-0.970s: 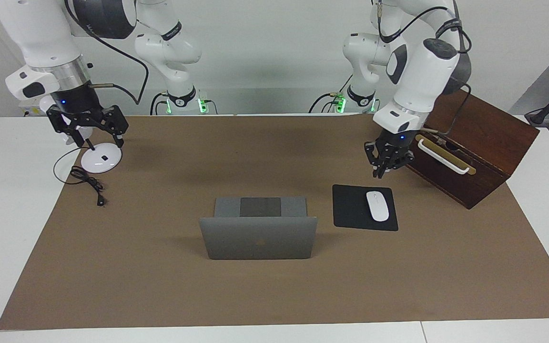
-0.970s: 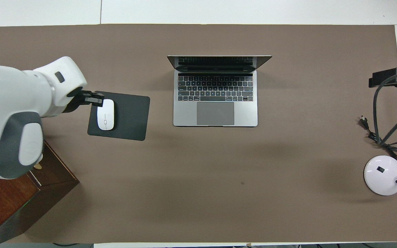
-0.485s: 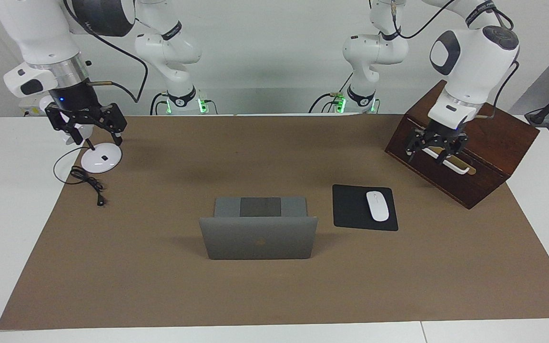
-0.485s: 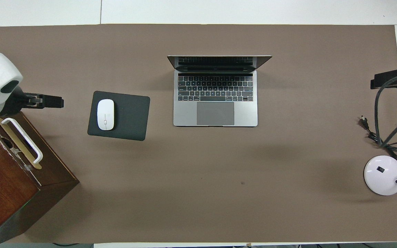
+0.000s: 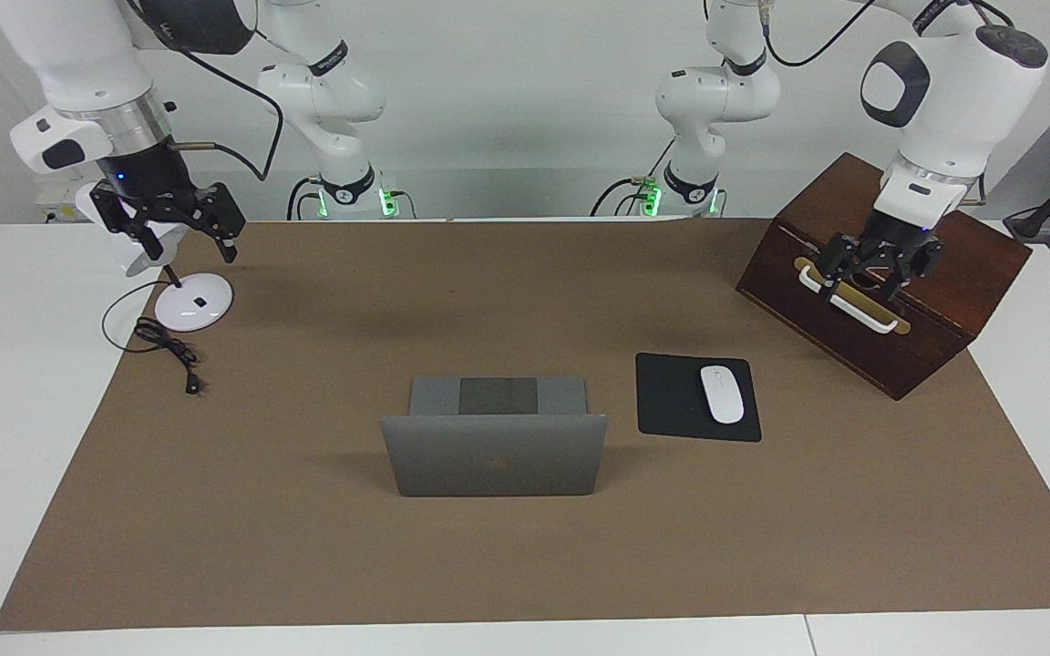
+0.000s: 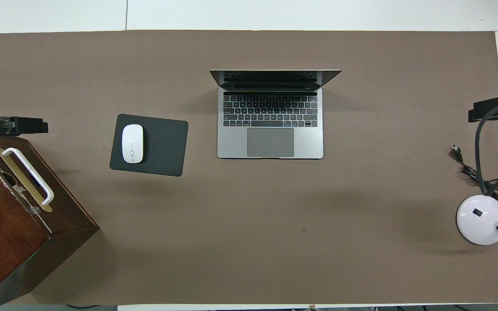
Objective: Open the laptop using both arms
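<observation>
A white wall stands at my back, and a brown mat (image 5: 525, 547) covers most of the white table (image 5: 15, 456).

My left pincer (image 5: 876, 264) hangs by the far corner of the dark wooden box (image 5: 935, 273), beyond its white handle (image 5: 853, 305). Its fingers are spread wide. My right pincer (image 5: 168, 221) hangs well beyond the round white lamp base (image 5: 194, 302), with its fingers spread wide and nothing in them.

The laptop (image 6: 270, 114) sits in the middle of the mat, and it is already open. Its lid stands up, and the keys face me. Nothing touches it, and both pincers are well apart from it.

Beside the laptop, toward my left arm's end of the table, lies a black mouse pad (image 6: 162, 147) with a white mouse (image 6: 132, 143) on it. The wooden box is nearer to me than the laptop, at that same end. The lamp base is also nearer to me than the laptop, at my right arm's end. A black cord (image 5: 165, 346) curls beside the lamp base.
</observation>
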`<control>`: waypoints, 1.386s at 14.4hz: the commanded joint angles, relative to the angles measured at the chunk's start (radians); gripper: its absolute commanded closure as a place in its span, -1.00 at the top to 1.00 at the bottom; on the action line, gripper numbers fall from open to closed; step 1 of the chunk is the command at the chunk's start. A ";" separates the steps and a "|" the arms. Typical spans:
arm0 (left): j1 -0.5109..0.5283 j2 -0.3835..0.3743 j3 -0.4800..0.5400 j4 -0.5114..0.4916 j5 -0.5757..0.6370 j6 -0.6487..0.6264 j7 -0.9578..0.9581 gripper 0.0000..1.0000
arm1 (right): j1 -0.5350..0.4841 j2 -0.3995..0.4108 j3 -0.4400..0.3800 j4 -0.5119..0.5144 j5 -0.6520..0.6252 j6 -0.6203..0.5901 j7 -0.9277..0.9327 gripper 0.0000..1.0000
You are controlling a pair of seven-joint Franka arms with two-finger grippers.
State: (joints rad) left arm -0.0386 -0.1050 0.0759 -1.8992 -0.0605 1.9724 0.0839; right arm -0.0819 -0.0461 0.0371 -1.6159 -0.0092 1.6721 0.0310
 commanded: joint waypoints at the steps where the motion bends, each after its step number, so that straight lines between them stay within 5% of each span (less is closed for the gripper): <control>1: 0.011 -0.012 -0.004 0.081 0.042 -0.133 0.007 1.00 | 0.047 -0.003 -0.040 0.014 0.000 -0.020 0.010 1.00; 15: 0.003 0.059 -0.065 0.170 0.073 -0.254 -0.004 1.00 | 0.047 0.006 -0.048 0.014 0.000 -0.023 0.007 1.00; 20: -0.010 0.113 -0.053 0.298 0.071 -0.348 -0.004 1.00 | 0.047 0.018 -0.048 0.013 0.000 -0.023 0.009 1.00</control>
State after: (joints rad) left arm -0.0455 -0.0208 0.0191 -1.6614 -0.0016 1.6760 0.0853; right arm -0.0427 -0.0324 -0.0014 -1.6104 -0.0092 1.6600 0.0310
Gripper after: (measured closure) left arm 0.000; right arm 0.000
